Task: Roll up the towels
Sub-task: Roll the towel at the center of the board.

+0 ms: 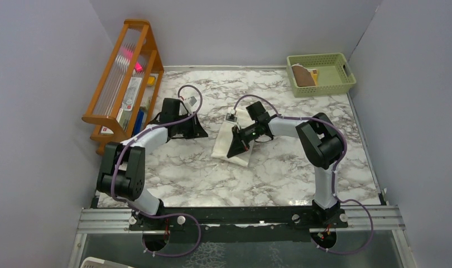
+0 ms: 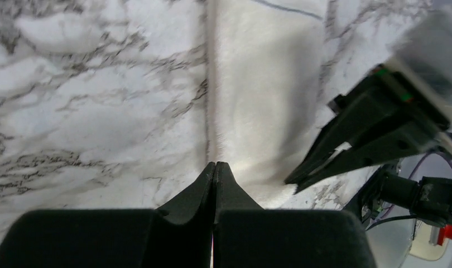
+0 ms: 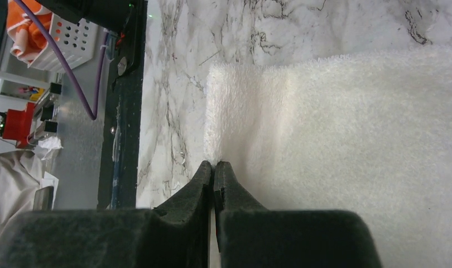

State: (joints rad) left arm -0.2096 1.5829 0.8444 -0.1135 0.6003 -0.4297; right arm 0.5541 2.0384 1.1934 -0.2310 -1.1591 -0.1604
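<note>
One brown towel [image 1: 303, 76] lies in green basket [image 1: 324, 88].

You face a marble-patterned desk [image 1: 201, 178] enclosed by plain grey walls [image 1: 240, 28] on three sides. A wooden rack [image 1: 126, 78] stands rear left, a green basket [image 1: 324, 88] rear right. Lighting is even.

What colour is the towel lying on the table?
The towel is plain cream-white, clearest in the right wrist view.
</note>
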